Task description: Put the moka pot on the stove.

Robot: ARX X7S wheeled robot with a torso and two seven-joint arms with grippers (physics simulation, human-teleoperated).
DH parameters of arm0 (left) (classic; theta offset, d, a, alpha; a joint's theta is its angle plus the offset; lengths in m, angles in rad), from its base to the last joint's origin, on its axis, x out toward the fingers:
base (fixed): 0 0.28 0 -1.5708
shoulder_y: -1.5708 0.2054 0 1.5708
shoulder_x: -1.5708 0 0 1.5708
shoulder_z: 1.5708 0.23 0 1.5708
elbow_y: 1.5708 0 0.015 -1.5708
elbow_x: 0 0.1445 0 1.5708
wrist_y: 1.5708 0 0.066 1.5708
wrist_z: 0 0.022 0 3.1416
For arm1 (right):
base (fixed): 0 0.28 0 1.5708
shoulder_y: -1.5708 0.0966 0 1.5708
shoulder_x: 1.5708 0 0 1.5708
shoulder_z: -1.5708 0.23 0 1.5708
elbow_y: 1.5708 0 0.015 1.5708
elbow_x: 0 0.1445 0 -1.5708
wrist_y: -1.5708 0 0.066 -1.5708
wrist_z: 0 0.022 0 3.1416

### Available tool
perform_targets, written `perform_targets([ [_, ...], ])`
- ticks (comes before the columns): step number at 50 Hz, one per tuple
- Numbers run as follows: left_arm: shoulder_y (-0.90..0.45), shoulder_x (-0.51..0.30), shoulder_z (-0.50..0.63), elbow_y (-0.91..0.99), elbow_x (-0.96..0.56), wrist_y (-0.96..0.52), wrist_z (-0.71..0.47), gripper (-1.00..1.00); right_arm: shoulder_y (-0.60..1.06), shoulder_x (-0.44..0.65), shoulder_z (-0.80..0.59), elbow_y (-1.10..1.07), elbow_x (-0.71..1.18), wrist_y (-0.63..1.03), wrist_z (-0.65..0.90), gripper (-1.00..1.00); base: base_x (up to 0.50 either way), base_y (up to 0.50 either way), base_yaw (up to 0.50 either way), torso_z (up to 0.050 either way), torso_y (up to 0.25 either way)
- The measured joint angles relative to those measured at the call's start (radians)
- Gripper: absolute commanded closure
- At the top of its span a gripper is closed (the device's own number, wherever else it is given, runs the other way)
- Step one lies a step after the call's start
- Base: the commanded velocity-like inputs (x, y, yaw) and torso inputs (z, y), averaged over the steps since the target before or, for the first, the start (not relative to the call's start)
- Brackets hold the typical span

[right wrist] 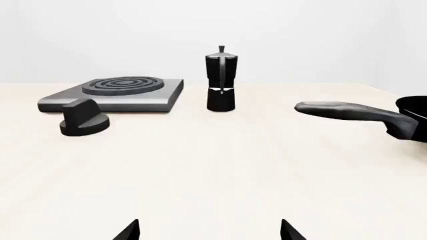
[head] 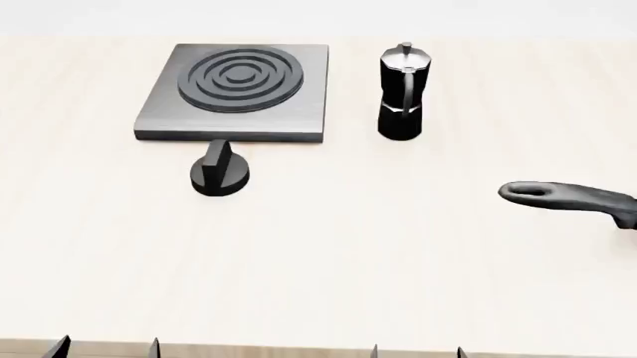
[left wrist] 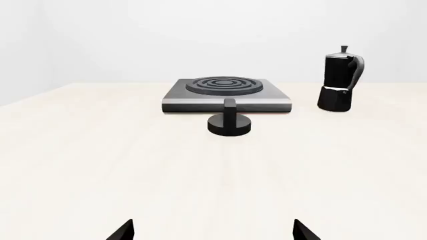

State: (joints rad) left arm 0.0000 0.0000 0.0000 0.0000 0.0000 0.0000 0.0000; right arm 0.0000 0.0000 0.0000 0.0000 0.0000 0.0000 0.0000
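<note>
The black moka pot (head: 402, 93) with its silver lid stands upright on the pale table, just right of the stove (head: 298, 112), apart from it. It also shows in the left wrist view (left wrist: 339, 80) and the right wrist view (right wrist: 220, 80). The stove is a flat grey square plate with burner rings, seen also in the left wrist view (left wrist: 230, 101) and the right wrist view (right wrist: 153, 100). My left gripper (head: 107, 347) and right gripper (head: 416, 350) are at the table's near edge, both open and empty, far from the pot. Only their fingertips (left wrist: 123, 232) (right wrist: 290, 231) show.
A black round dial knob (head: 219, 173) stands in front of the stove, also in the wrist views (left wrist: 229, 121) (right wrist: 83, 121). A black pan handle (head: 568, 198) reaches in from the right edge, also in the right wrist view (right wrist: 350, 112).
</note>
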Motion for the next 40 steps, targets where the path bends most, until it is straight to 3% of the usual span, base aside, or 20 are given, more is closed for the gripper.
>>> perform_targets([
  [40,0.019,-0.076,0.087,0.015,-0.077,0.062,-0.062,-1.00,0.008,0.071,-0.106,-0.025,0.068,-0.017,0.073,-1.00,0.03,0.00,0.00,0.000,0.000],
])
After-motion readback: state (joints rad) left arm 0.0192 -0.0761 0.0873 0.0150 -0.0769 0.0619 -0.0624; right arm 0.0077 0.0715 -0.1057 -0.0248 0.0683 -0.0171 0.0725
